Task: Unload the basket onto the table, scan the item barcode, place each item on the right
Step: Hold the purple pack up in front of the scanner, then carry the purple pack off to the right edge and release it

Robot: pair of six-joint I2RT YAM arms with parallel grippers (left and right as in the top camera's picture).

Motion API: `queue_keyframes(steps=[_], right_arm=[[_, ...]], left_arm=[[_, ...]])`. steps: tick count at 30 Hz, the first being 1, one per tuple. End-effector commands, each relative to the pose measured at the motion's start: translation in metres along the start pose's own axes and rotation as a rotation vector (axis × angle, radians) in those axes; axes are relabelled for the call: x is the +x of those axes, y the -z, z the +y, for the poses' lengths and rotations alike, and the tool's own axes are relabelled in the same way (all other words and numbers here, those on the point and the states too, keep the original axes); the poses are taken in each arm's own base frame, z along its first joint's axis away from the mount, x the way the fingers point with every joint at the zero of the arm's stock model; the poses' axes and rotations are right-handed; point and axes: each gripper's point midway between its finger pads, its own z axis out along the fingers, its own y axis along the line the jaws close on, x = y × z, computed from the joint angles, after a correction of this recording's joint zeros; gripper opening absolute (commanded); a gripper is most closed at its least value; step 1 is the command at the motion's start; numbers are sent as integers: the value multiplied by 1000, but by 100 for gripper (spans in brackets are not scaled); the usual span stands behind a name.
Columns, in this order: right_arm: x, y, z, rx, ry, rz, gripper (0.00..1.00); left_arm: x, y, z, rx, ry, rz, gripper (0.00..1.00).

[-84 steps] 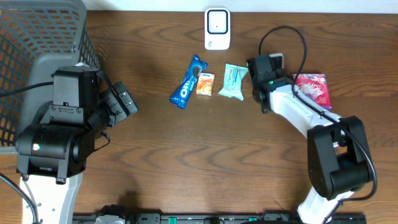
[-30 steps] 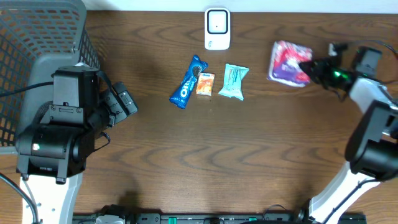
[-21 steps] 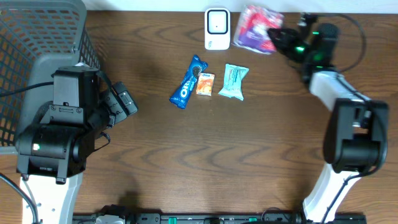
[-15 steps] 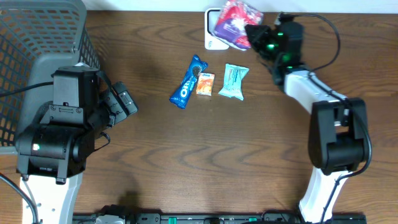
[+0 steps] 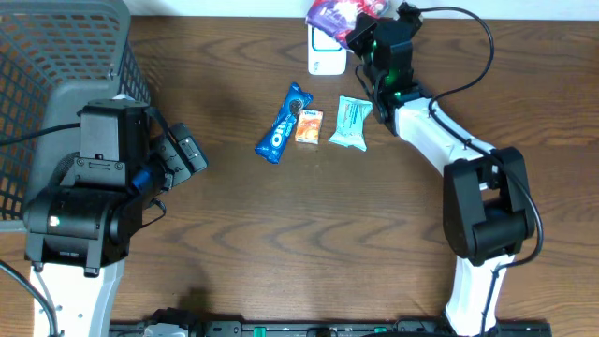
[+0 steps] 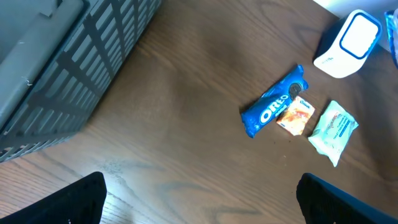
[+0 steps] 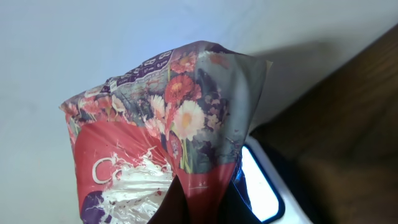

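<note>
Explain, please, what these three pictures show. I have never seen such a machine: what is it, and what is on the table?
These are two robot arms at a wooden table, each ending in a two-finger gripper. One picture is taken from above; the other two come from a camera on each wrist. On the table lie a blue Oreo pack, a small orange packet and a pale green packet; a white scanner stands at the far edge and a grey basket beside the left arm. The left gripper is open and empty. The right gripper is shut on a flowered packet, holding it over the scanner.
</note>
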Motion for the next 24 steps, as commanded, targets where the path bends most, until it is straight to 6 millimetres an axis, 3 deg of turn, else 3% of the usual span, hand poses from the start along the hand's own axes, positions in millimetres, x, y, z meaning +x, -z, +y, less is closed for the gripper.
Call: queue_keyframes(steps=[1,9,11,16,21,24], right_arm=[[8,-15,-1,-7,19,12,1],[4,-17,2,-13,80,30,1],[-6,-15,0,-5,79,29,1],[-57,1,-22,83,61,7,1],[-128,39,-73,274,73,-13,1],[-174,73,-110,404,114,-35,1]], left_arm=[[-3,1,2,-12,2,-9,98],[-3,1,2,-12,2,-9,98],[-3,1,2,-12,2,-9,98],[-3,1,2,-12,2,-9,98],[-3,1,2,-12,2,-9,98],[-3,1,2,-11,2,-9,98]])
